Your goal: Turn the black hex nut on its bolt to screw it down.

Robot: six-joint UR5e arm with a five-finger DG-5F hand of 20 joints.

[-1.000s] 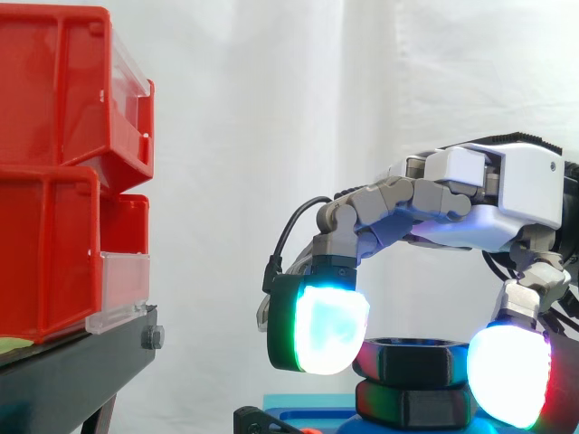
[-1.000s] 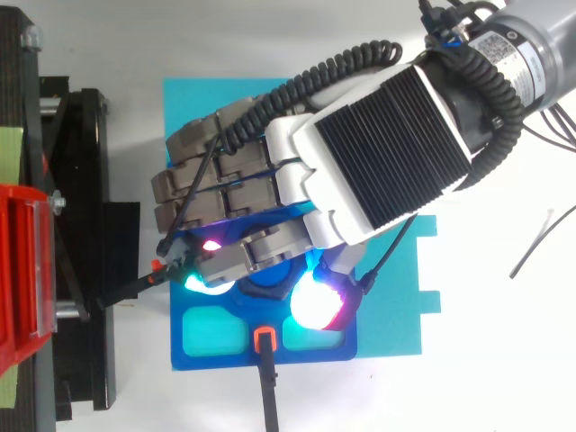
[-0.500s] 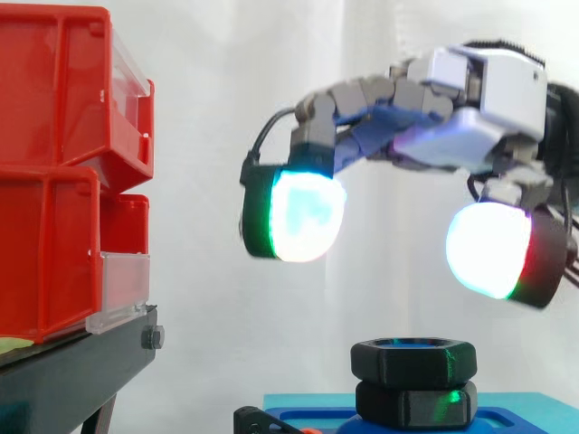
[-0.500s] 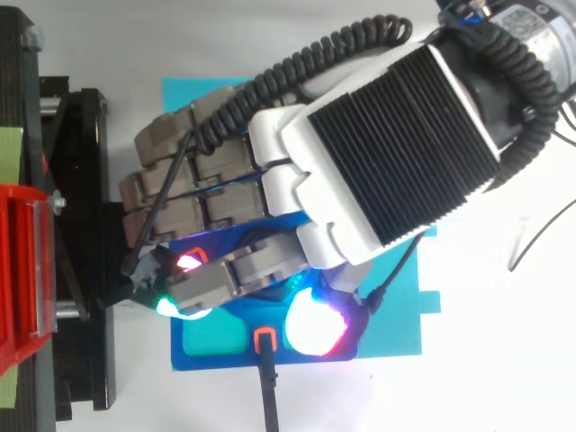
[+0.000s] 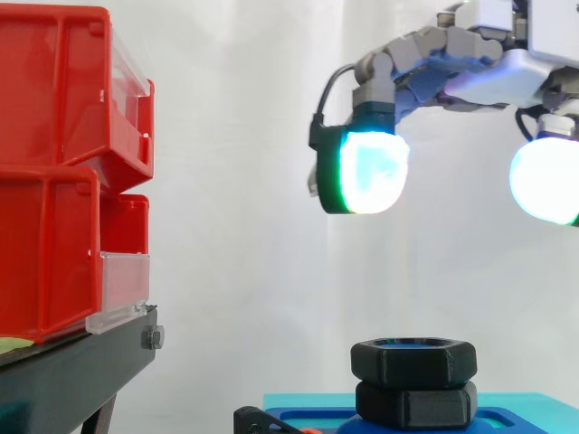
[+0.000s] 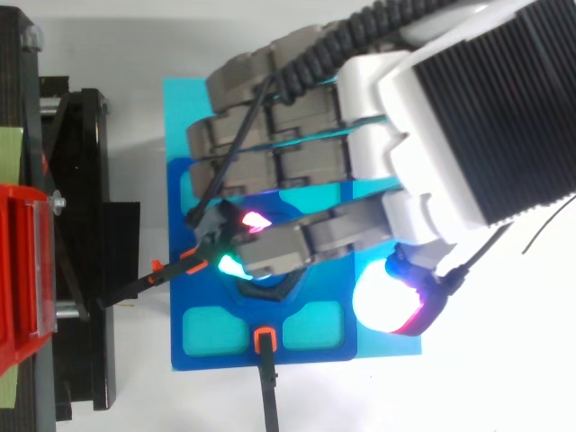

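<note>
The black hex nut (image 5: 414, 358) sits on its bolt above a second black hex piece (image 5: 416, 403), both standing on a blue fixture (image 6: 209, 335). From above, only an edge of the nut (image 6: 274, 290) peeks out under the fingers. My hand (image 5: 493, 81) hovers high above the nut at the upper right, well clear of it. Its fingers are loosely bent with a wide gap to the thumb and nothing between them. One fingertip pad (image 5: 369, 172) glows white and green, and the thumb pad (image 5: 545, 181) glows white. In the top view the hand (image 6: 468, 117) covers only part of the fixture.
Red bins (image 5: 54, 181) stand stacked on a black stand (image 5: 77, 371) to the left. A cyan mat (image 6: 180, 108) lies under the blue fixture. A black clamp arm with an orange tip (image 6: 264, 340) presses on the fixture's near edge.
The hand let go of the nut, its pads leaving the nut's sides, and rose well above it, shifting right. The nut stays on the bolt.
</note>
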